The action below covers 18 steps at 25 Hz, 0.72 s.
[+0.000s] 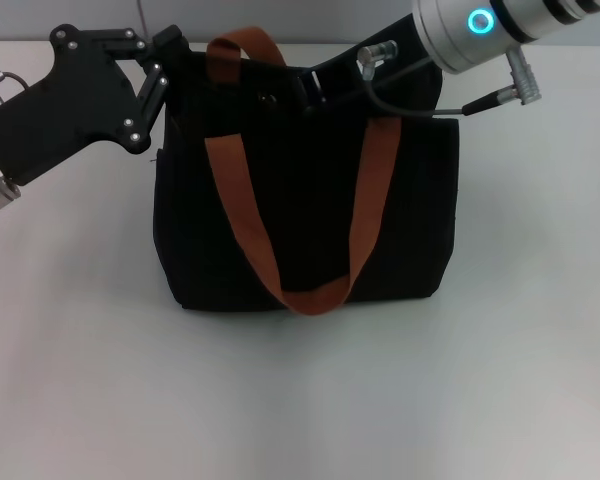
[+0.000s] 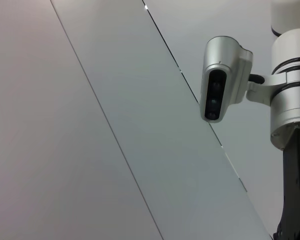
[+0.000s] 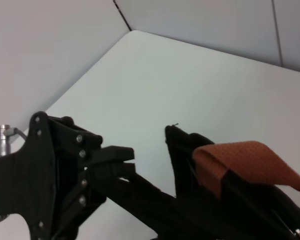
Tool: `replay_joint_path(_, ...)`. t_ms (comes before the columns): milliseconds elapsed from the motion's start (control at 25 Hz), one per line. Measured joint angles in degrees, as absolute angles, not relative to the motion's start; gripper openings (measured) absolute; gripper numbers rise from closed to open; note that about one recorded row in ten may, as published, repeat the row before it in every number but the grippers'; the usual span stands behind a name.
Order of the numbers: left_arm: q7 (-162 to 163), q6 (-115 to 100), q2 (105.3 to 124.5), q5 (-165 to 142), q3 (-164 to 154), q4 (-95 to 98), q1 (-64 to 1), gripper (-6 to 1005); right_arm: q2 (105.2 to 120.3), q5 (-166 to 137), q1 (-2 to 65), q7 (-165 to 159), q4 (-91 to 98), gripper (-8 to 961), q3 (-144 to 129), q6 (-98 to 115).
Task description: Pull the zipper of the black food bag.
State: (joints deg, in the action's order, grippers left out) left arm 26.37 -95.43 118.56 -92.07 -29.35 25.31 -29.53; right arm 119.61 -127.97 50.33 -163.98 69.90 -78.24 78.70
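Note:
The black food bag stands upright in the middle of the white table, with two rust-orange strap handles. My left gripper is at the bag's top left corner, shut on the black fabric edge. The right wrist view shows this pinch beside the bag's rim and one orange strap. My right gripper reaches down at the top opening of the bag, just right of the middle. I cannot make out the zipper pull tab in any view.
The white table spreads all around the bag. Grey wall panels stand behind it. The left wrist view shows the right arm's wrist camera housing. A grey cable hangs from the right arm over the bag's top.

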Motion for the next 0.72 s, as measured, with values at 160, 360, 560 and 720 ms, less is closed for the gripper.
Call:
replay_joint_path(160, 26.37, -95.4, 118.52, -92.06, -29.35, 25.31, -29.51, 34, 119.62, -128.94, 49.5, -164.64, 71.33, -1, -78.08, 79.31)
replay_joint_path(360, 26.37, -95.36, 118.49, -91.81, -29.36, 25.31, -29.44, 34, 119.62, -130.15, 48.52, -165.39, 72.64, -1, -77.66, 79.86)
replay_joint_path(560, 26.37, -95.35, 118.47, -91.69, -29.36, 25.31, -29.44, 34, 119.61, -130.62, 47.1, -165.82, 74.58, -1, -77.48, 80.63)
replay_joint_path(720, 26.37, -95.35, 118.47, -91.66, -29.36, 25.31, -29.44, 34, 119.62, -131.84, 45.65, -166.5, 77.12, -1, -77.38, 81.76)
